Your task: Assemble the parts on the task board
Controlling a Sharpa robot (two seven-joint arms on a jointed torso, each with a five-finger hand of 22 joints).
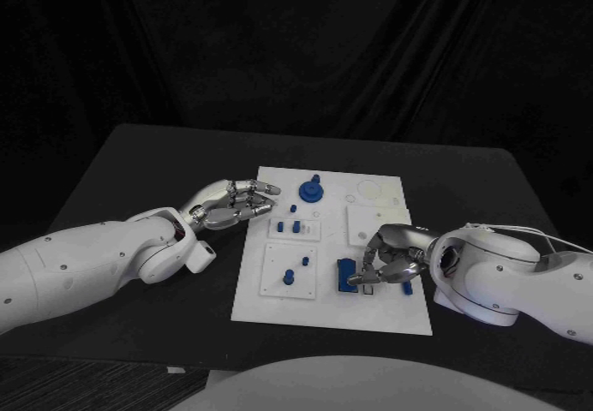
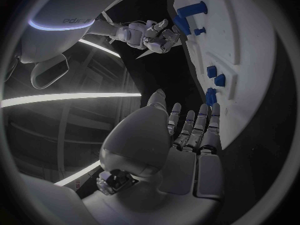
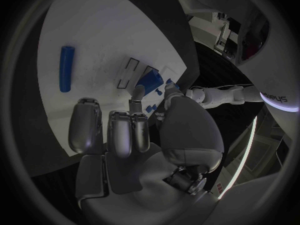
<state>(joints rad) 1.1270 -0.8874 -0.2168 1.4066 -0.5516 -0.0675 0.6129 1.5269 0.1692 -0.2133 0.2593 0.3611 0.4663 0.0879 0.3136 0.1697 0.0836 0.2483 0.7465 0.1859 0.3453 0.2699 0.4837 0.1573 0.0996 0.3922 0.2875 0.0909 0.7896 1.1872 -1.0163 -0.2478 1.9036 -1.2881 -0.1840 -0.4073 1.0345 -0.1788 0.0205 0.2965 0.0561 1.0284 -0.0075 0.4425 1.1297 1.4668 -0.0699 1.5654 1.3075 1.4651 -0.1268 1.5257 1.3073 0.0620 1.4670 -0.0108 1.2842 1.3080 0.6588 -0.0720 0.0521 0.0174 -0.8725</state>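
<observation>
The left hand (image 1: 234, 204) is held empty at the task board's (image 1: 371, 317) left edge, fingers loosely curled but apart. The right hand (image 1: 389, 261) is seen over the board's right side, fingertips at a blue block (image 1: 346, 277); whether it is gripped cannot be told. Small blue parts (image 1: 290, 227) stand in recessed plates.
</observation>
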